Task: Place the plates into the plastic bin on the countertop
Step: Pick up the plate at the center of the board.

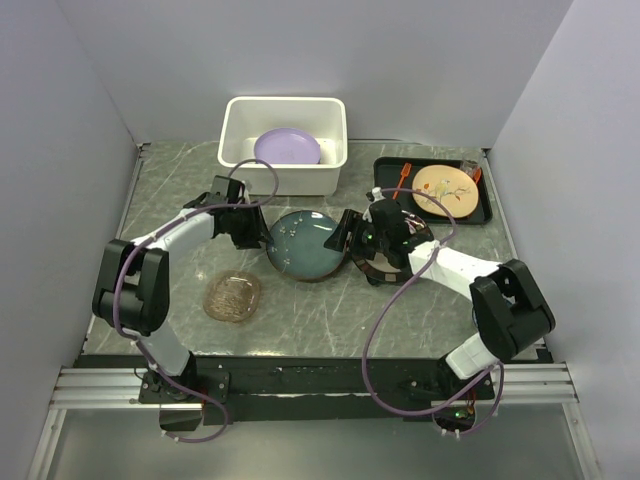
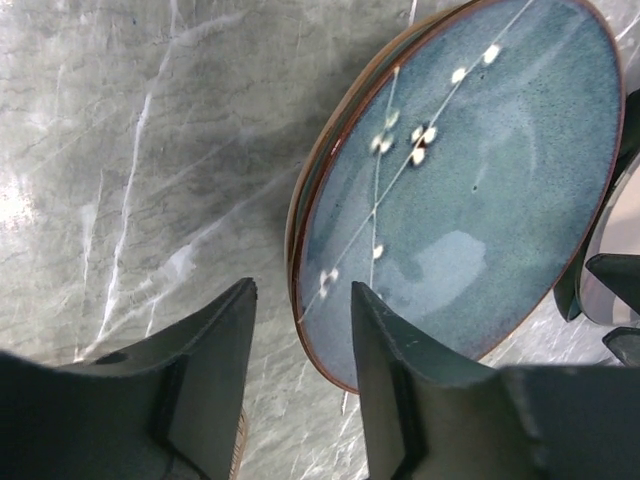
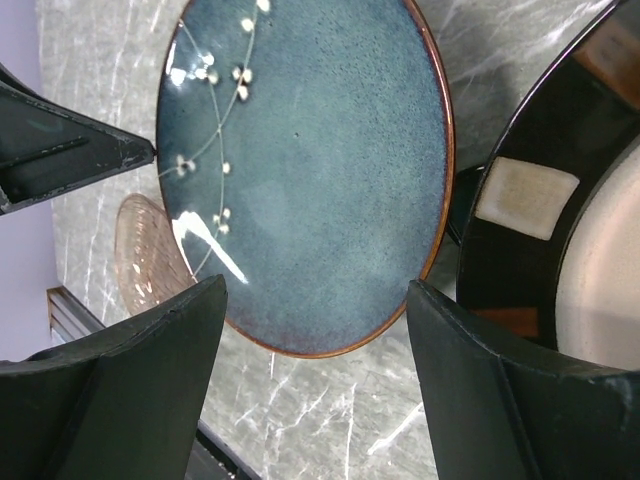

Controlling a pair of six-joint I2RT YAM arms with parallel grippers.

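Note:
A dark teal plate (image 1: 305,245) with white sprigs lies mid-table. My left gripper (image 1: 256,228) stands at its left edge. In the left wrist view the gripper (image 2: 300,320) is open and straddles the teal plate's (image 2: 460,190) rim, one finger over the glaze and one outside, with gaps showing on both sides. My right gripper (image 1: 346,236) is at the plate's right edge. It (image 3: 315,300) is wide open, and the teal plate (image 3: 310,170) lies just past its tips. A lavender plate (image 1: 287,147) lies in the white plastic bin (image 1: 235,128).
An amber glass plate (image 1: 232,296) lies front left of the teal one. A dark-rimmed cream plate (image 3: 540,200) sits under my right wrist. A black tray (image 1: 388,172) with a tan round plate (image 1: 445,189) stands at the back right, beside the bin.

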